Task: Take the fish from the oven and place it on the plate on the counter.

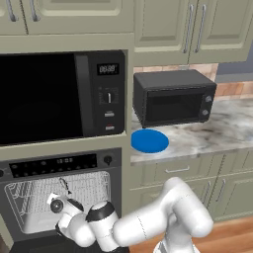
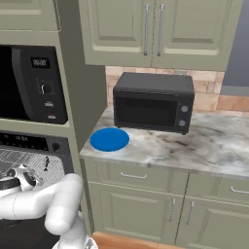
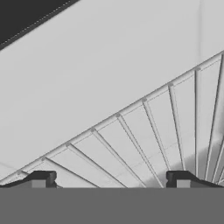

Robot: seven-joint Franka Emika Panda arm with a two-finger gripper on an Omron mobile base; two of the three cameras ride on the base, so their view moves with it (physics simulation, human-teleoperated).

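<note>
The gripper [image 3: 112, 179] has its two dark fingertips [image 3: 41, 178] set wide apart at the bottom of the hand view, nothing between them, over the wire rack [image 3: 144, 140] inside the oven [image 1: 59, 197], lower left of the left base view. The fish can just be made out. The blue plate [image 1: 149, 141] lies mid-frame on the counter [image 1: 217, 131], before the small microwave [image 1: 173, 96].

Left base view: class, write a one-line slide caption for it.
Robot arm reaches into the open oven toward its wire rack; blue plate waits on the counter.
</note>
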